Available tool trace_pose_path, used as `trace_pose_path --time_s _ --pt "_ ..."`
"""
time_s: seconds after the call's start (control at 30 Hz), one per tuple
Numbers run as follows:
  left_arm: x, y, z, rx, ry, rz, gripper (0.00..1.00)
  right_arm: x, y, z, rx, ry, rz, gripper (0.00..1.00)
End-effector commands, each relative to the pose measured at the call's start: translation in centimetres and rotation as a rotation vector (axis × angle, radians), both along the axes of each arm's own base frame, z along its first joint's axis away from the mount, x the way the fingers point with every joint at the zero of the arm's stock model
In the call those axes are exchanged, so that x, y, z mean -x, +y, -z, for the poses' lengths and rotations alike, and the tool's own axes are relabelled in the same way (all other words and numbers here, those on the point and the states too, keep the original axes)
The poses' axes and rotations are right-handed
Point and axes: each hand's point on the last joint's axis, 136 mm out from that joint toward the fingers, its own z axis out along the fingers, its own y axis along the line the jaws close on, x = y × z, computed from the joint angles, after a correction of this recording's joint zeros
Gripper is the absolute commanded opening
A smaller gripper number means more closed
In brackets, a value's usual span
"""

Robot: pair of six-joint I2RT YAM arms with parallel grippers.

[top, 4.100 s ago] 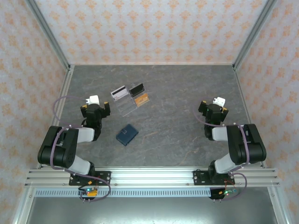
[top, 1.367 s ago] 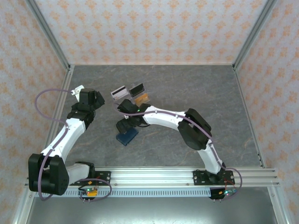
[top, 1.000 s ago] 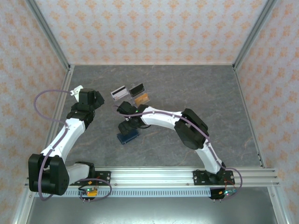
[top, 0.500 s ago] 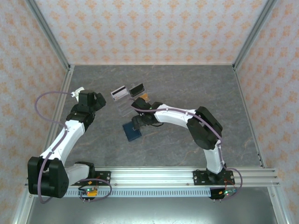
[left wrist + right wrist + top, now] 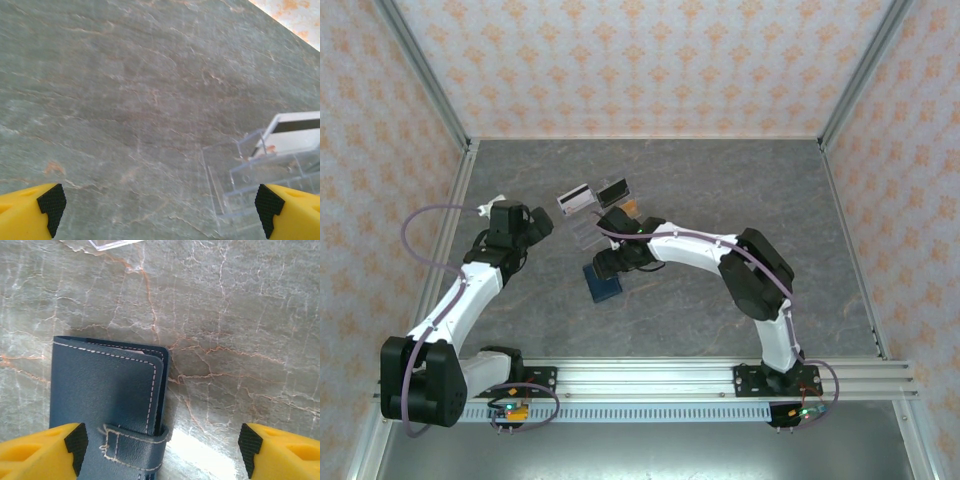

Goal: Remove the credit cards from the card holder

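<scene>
top external view: the grey veined table (image 5: 740, 200) is the largest thing, fenced by metal posts and papered walls on three sides, with wide bare room across its right half and far edge. both arms crowd the left-centre, where the work lies. the right arm reaches across there because the card holder sits on that side. the left arm is bent out over the left part, moving toward the work. the clear acrylic stand (image 5: 592, 222) stands between them with a striped card (image 5: 295, 135) propped in it, an obstacle rather than the target.

the dark navy card holder (image 5: 604, 286) lies flat and shut on the table, near the stand's front but apart from it. its closing tab (image 5: 131, 439) wraps over the edge, so the credit cards cannot be seen. my guess is the tab must come undone first.

in the right wrist view the right gripper (image 5: 162, 447) hangs with jaws parted and nothing clamped. one pad (image 5: 76, 442) sits at the holder's face and the other over bare stone past the tabbed edge, probably lining up on that tab. the stone beside that edge is free.

the left gripper (image 5: 157, 207) is spread wide over bare table, holding nothing. the stand's corner sits just beside one fingertip, so a sideways sweep risks clipping it.
</scene>
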Motion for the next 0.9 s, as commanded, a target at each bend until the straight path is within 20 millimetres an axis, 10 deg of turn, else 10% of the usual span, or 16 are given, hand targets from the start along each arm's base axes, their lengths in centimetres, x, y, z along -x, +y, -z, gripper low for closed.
trace_pose_path --time_s 0.0,0.4,0.87 --pt "0.3 -2.4 1.1 0.113 0.029 0.070 1.00 -0.1 -0.2 0.7 0.039 0.021 0.030 0.78" --pt "4.7 -10.1 7.6 0.350 0.264 0.300 0.75 -1.3 -3.0 3.4 0.134 0.063 0.196 0.56" --pt "3.9 -17.2 9.8 0.637 0.255 0.417 0.45 -1.1 -3.5 4.3 0.019 0.165 0.251 0.42"
